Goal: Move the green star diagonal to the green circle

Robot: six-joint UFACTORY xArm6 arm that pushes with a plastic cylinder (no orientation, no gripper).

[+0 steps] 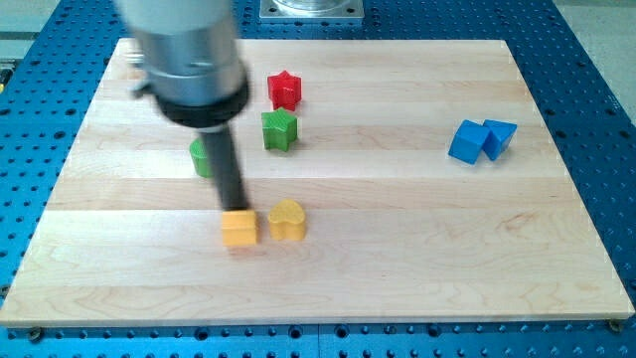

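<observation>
The green star (pixel 280 129) sits on the wooden tabletop (pixel 397 249) toward the view's upper middle, directly below the red star (pixel 285 89) and nearly touching it. The green circle (pixel 203 157) lies to its lower left, half hidden behind the rod. There are no jaws on this arm, only the straight dark rod, so nothing is gripped. My tip (pixel 237 209) rests at the top edge of the yellow square block (pixel 238 228), which stands just beside a yellow heart-shaped block (pixel 287 220). Two blue blocks (pixel 481 140), touching each other, sit well apart at the view's right.

As I judge it, the push on the star has not begun; the tip is below it and off to the left, with the circle off to one side. The star already looks roughly diagonal to the circle, so the next move may call only for a small nudge, with the tip brought round to the star without knocking the circle or the red star.

The star has no real long axis; one point seems to aim toward the view's top, though I cannot be sure.
</observation>
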